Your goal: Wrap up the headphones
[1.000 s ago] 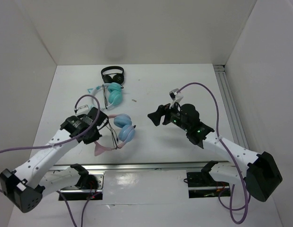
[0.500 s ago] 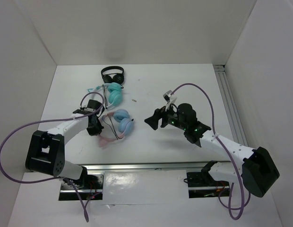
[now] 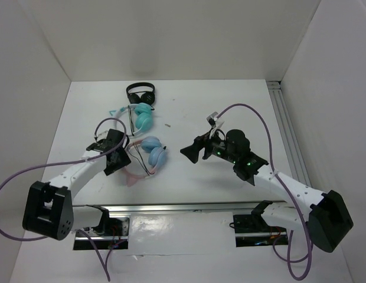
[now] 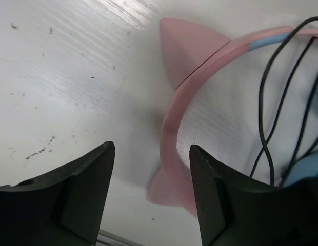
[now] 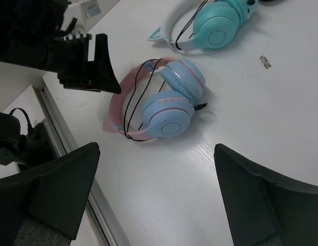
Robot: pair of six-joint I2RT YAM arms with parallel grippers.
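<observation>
The headphones (image 3: 153, 154) lie on the table, with a pink cat-ear headband (image 4: 172, 128) and light blue ear cups (image 5: 169, 105). Their thin black cable (image 4: 266, 118) loops over the band and cups. My left gripper (image 3: 115, 158) hangs just left of the band, open and holding nothing. In the left wrist view its fingers (image 4: 151, 154) frame the band's lower ear from above without touching it. Right of the cups and apart from them, my right gripper (image 3: 192, 150) is wide open. The right wrist view looks down between its fingers (image 5: 156, 154) onto bare table.
A white-band pair with teal cups (image 3: 139, 117) lies behind the headphones, with a small black pair (image 3: 140, 92) farther back. A small scrap (image 3: 167, 125) sits mid-table. A metal rail (image 3: 183, 207) runs along the near edge and another (image 3: 286, 130) along the right.
My left gripper has opened and let go of the pink headband. The headphones have shifted a little back and left and now rest on the table. The right gripper has opened wider.
</observation>
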